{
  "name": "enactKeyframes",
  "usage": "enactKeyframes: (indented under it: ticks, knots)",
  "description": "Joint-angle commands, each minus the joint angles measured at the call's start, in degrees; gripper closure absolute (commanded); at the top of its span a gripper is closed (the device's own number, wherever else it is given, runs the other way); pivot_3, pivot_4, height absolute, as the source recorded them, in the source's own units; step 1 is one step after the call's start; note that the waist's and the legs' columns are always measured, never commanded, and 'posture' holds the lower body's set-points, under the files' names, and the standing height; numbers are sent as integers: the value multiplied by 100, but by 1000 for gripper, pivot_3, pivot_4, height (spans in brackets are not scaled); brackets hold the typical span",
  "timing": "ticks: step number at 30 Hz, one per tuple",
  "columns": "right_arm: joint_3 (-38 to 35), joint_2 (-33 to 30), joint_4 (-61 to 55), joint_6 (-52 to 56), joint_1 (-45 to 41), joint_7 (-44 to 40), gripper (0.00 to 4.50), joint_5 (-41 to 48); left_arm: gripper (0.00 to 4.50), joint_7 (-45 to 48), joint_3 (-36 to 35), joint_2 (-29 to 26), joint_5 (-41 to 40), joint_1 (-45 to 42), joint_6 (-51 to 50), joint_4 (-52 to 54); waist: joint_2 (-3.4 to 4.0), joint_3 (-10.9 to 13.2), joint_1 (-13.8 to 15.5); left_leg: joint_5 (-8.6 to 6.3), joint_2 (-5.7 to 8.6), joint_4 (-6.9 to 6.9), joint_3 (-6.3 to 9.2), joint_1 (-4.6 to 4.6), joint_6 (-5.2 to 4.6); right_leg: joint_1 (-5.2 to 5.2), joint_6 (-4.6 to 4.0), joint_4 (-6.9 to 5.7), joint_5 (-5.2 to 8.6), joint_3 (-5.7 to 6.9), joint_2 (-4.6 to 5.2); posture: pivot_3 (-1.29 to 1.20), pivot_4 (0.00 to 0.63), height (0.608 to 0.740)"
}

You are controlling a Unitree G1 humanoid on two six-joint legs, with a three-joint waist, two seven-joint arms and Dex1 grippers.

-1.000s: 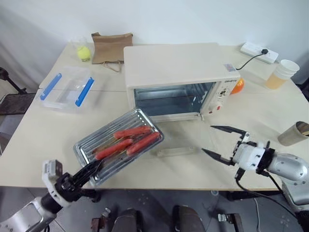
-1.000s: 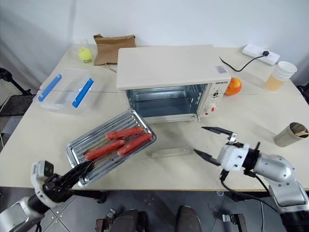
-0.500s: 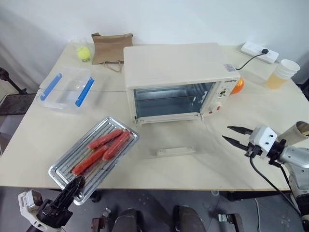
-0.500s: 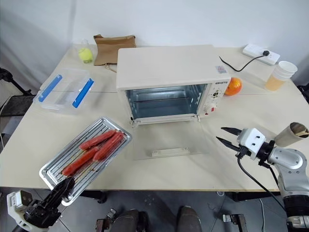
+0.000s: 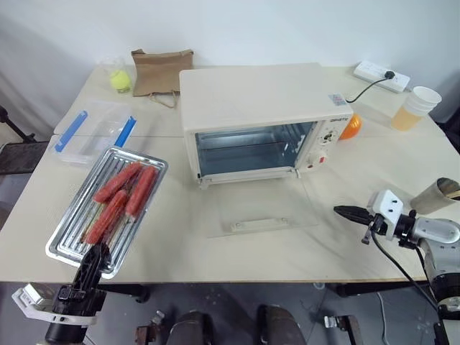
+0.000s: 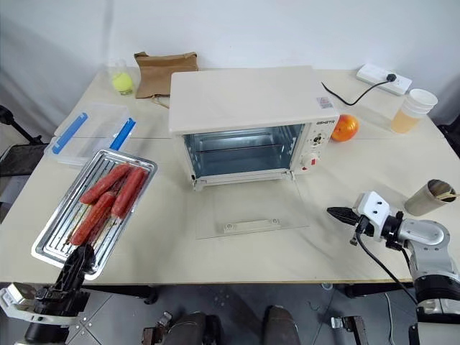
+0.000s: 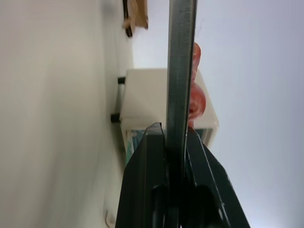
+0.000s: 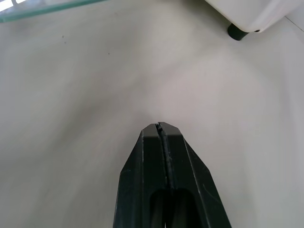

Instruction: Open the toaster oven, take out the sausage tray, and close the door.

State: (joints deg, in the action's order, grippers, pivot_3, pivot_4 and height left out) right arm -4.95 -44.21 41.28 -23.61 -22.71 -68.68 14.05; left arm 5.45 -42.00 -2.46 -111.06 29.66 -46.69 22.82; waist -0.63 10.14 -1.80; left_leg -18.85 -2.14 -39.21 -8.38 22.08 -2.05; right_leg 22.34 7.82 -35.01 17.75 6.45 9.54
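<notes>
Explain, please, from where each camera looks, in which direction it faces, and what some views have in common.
Head stereo views: from above, looking forward and down at the toaster oven, its door lying open; both arms show.
Left wrist view: along the left gripper clamping the sausage tray edge-on, oven behind.
Right wrist view: along the shut right gripper toward the table.
Shared: the oven appears in all.

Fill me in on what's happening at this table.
The robot's left tool is clamped on the near edge of the sausage tray, which is out of the toaster oven, over the table's left side. The door lies open, flat. The right tool is shut and empty, right of the door.
</notes>
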Motion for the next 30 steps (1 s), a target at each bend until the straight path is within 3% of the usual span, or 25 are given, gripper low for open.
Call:
enactKeyframes:
  ticks: [1, 12, 21, 30]
  knots:
    - [8, 319, -165, 119, -177, -689, 4492, 433, 4500, -284, -60, 168, -194, -162, 249, 356, -2, -1, 2, 0, -1, -1, 0, 0, 0, 0, 2, 0, -1, 1, -1, 0, 150, 740]
    - [-287, 663, -1923, 1650, 95, -951, 4492, 1408, 4500, -510, -31, 33, -194, -311, 29, 196, 1, -1, 38, -4, 3, -1, 3, 8, -7, 2, 4, 4, -2, 0, 0, 0, 150, 740]
    - [-729, 576, -3072, 2916, 14, -317, 4492, 2021, 4500, -215, -131, -151, -194, -268, -334, -52, 2, 0, 32, -7, 0, 0, 2, 9, -2, 8, 3, 4, -2, 0, 0, 0, 150, 740]
    - [-776, 722, -3378, 3741, -335, 162, 4492, 2325, 4500, 255, -90, -369, -194, 127, -734, -134, 1, -1, 38, -18, -3, 1, 3, 12, 0, 12, -1, 6, 0, -4, 1, 0, 150, 740]
